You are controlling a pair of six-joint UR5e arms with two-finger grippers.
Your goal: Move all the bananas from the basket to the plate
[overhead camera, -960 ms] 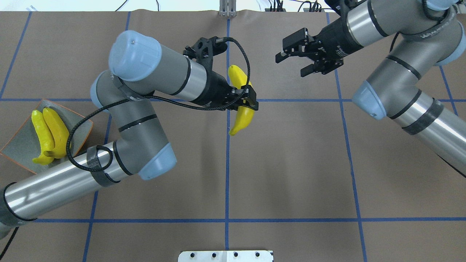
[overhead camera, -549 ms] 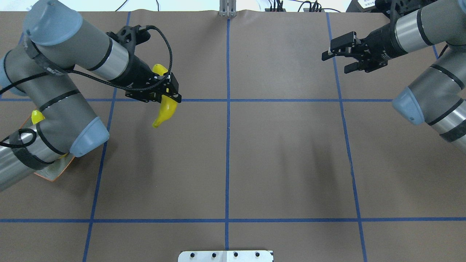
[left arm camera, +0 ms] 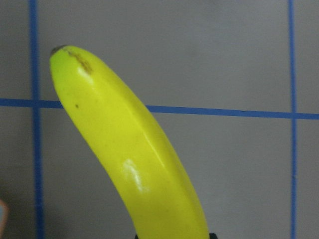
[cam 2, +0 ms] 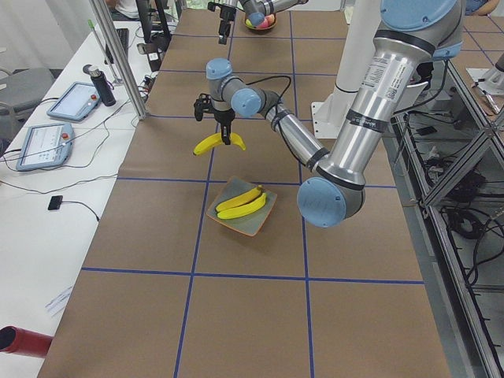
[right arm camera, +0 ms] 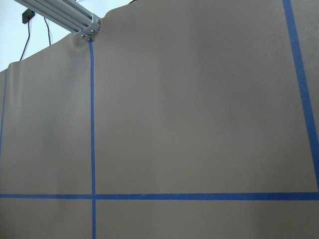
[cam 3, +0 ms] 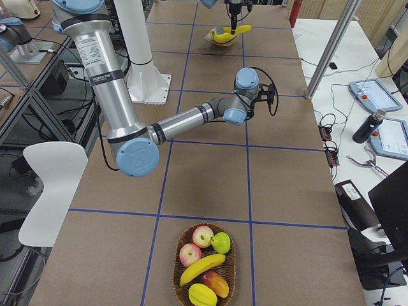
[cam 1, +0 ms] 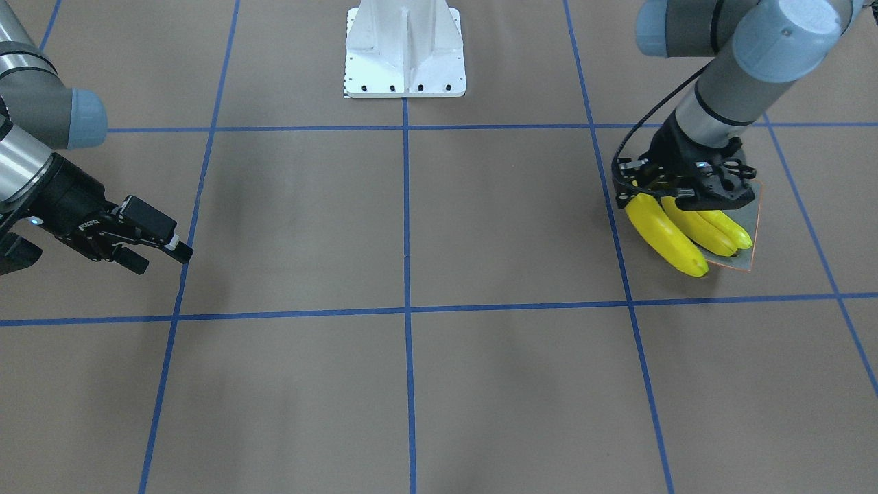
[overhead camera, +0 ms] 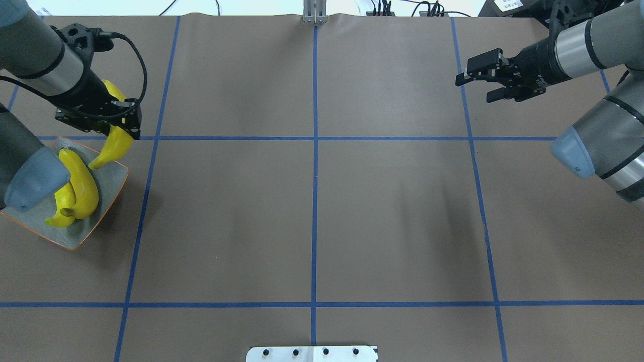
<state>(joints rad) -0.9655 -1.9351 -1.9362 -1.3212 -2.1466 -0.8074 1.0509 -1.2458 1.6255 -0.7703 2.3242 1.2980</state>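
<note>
Overhead exterior view puts the left gripper (overhead camera: pixel 121 128) at the table's 9 o'clock end, jaws clamped across the middle of a banana (overhead camera: pixel 114 145). The banana's lower tip hangs over the 1 o'clock corner of the square plate (overhead camera: pixel 111 177), while most of its length lies outside the orange rim. Two bananas (overhead camera: pixel 83 188) already rest side by side on the plate, across its middle. The exterior left view suggests the held fruit sits well above the dish rather than close to it. The main risk is a release from this position: the banana would probably strike the upturned edge, tip outward and land on the brown paper. It could also bounce on the glossy surface and slide off. Even if centred first, a steep descent might push its tip into the resting pair and nudge one over the far rim. The right gripper (overhead camera: pixel 474 89) waits at 2 o'clock with jaws apart and empty. One more banana (cam 3: pixel 203 268) lies in the wicker basket (cam 3: pixel 176 275), among other fruit.
</note>
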